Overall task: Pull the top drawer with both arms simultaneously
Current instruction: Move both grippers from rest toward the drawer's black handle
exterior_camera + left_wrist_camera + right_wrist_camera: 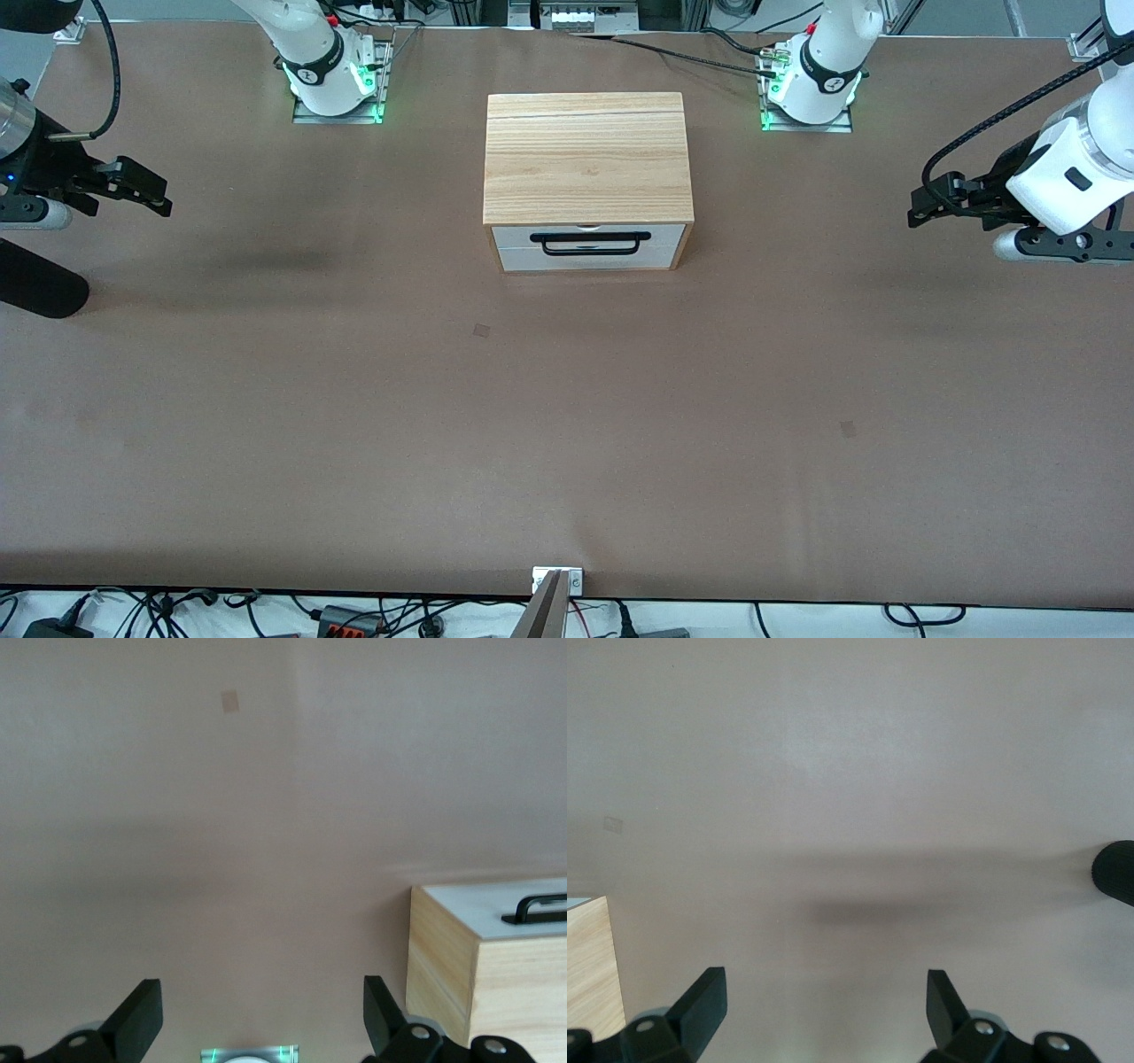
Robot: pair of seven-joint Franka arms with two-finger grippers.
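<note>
1. Sitting closed in the wood cabinet [588,158], the top drawer [589,237] faces the front camera, midway between both arm bases.
2. Left gripper [921,202] and right gripper [146,188] hang spread over opposite table ends, well apart from the cabinet.
3. Only the left wrist view shows the black handle [540,906] side-on.
4. Bare brown table [567,425] surrounds it; cables run along its edges.

Brown matte counter [354,425], pretty bare. Wood-grain cabinet [587,159] sitting right on it, midway between the two arm bases, white drawer fronts facing the front camera. Couple of tiny darker square marks [481,330] on the surface, nearer the front camera than the cabinet.
</note>
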